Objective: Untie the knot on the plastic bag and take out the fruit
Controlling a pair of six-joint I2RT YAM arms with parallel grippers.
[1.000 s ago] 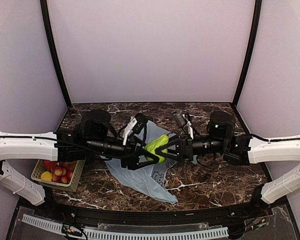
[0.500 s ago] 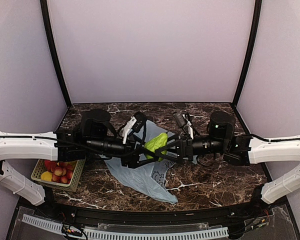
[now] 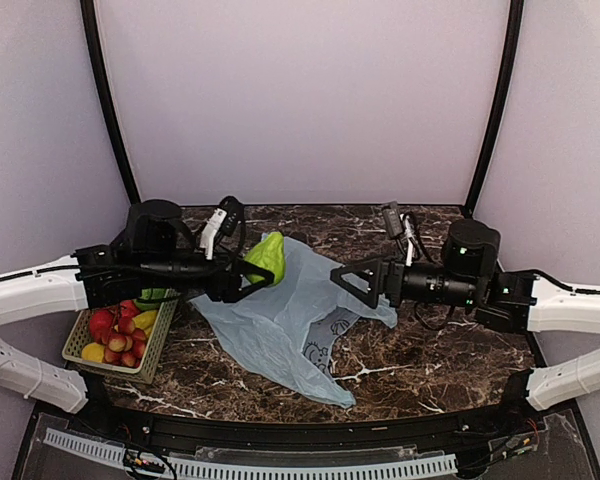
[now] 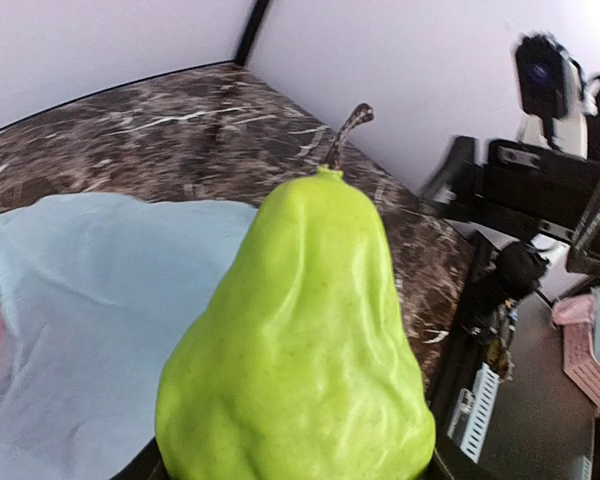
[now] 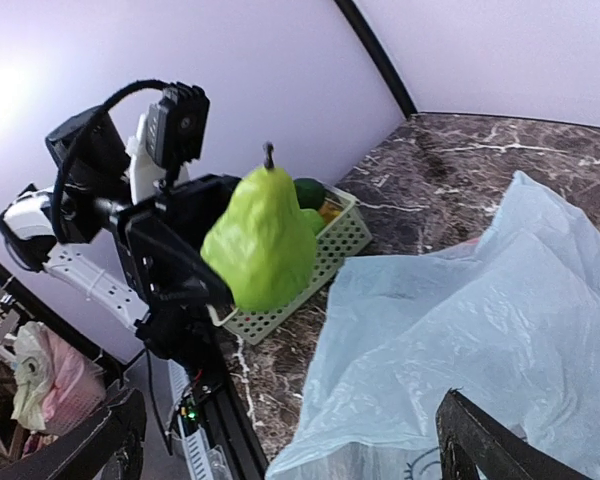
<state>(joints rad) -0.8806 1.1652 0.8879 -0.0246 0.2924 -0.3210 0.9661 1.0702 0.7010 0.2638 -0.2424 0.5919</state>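
My left gripper (image 3: 250, 272) is shut on a bright green pear-shaped fruit (image 3: 267, 252) and holds it in the air over the bag's left edge, near the basket. The fruit fills the left wrist view (image 4: 300, 340), stem up, and shows in the right wrist view (image 5: 263, 245). The pale blue-green plastic bag (image 3: 280, 325) lies slack and flat on the marble table (image 3: 430, 350); it also shows in the wrist views (image 4: 90, 300) (image 5: 480, 330). No knot shows. My right gripper (image 3: 352, 285) is open and empty at the bag's right edge.
A pale mesh basket (image 3: 152, 355) stands at the table's left edge, holding red apples (image 3: 115, 335), some yellow fruit and a green fruit (image 3: 155, 296). It also shows in the right wrist view (image 5: 330, 255). Black frame posts stand at the back corners.
Both grippers were together at the green fruit over the bag. Now the left has carried the fruit left toward the basket, and the right has drawn back to the right, empty.
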